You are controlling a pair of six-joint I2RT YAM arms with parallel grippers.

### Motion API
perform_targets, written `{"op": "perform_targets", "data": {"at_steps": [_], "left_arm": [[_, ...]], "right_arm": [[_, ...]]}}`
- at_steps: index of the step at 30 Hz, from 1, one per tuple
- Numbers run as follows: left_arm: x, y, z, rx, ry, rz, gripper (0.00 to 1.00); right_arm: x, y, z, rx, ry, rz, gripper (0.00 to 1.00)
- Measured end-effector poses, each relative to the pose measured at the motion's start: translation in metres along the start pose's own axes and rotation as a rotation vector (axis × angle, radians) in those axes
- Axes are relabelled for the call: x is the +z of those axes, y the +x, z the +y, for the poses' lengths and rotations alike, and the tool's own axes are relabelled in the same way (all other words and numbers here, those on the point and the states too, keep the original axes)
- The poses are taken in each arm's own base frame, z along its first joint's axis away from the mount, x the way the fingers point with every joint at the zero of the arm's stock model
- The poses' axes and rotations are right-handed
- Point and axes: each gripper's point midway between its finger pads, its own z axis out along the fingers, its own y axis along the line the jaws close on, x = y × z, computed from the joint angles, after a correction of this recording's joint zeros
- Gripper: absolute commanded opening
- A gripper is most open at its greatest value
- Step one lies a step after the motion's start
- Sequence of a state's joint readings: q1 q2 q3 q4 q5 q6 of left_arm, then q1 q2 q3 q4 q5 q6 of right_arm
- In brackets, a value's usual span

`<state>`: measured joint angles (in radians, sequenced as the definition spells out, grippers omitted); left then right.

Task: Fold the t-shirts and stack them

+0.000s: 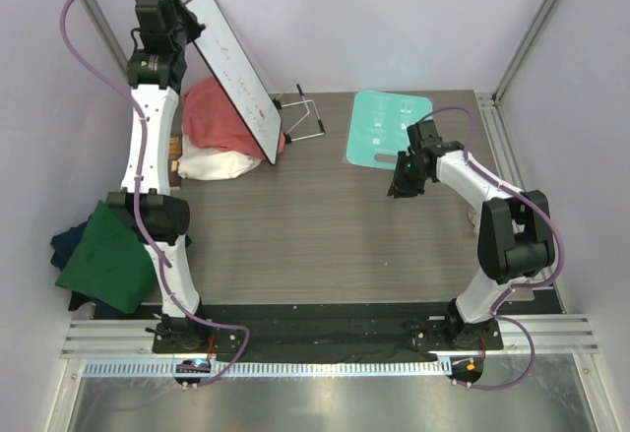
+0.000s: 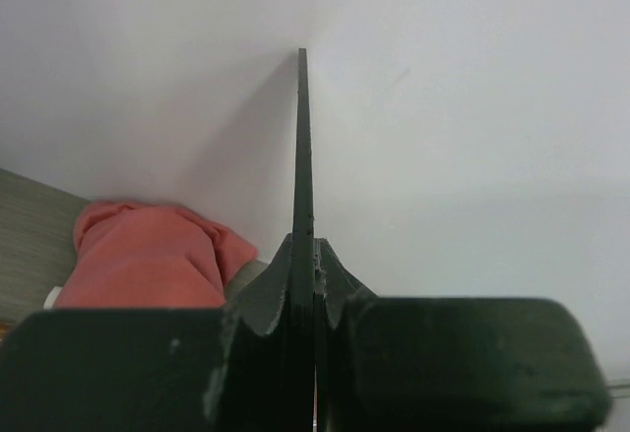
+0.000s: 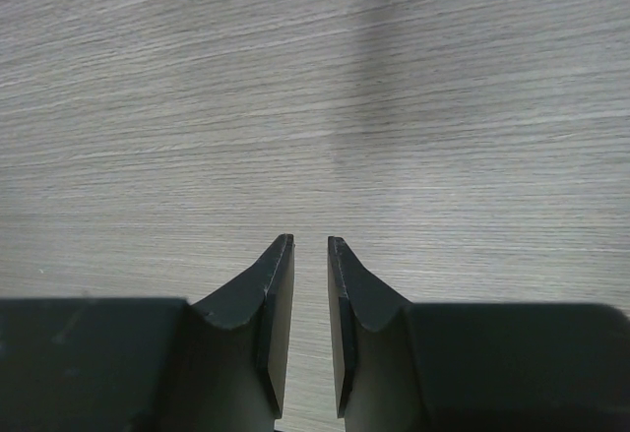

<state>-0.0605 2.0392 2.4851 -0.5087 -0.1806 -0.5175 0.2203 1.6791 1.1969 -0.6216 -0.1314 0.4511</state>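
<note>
A salmon-pink t-shirt lies in a heap at the back left, and it also shows in the left wrist view. A dark green t-shirt lies off the table's left side on top of a navy one. My left gripper is raised at the back left, shut on the edge of a flat white board with a black rim. The left wrist view has that board edge-on between my fingers. My right gripper hangs low over bare table, open by a narrow gap, holding nothing.
A pale-teal mat lies at the back right, just behind the right gripper. A cream cloth sits in front of the pink heap. A thin wire stand stands at the back centre. Walls close in the sides and back.
</note>
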Motion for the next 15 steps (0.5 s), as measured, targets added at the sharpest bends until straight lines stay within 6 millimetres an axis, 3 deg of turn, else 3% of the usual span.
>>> {"op": "perform_targets", "data": {"at_steps": [6, 15], "left_arm": [[0.004, 0.008, 0.001, 0.001, -0.002, 0.015, 0.0], [0.005, 0.024, -0.016, 0.012, -0.002, 0.023, 0.0]], "right_arm": [[0.011, 0.005, -0.002, 0.008, 0.007, 0.037, 0.26], [0.013, 0.005, 0.0, 0.009, 0.0, 0.044, 0.26]]}}
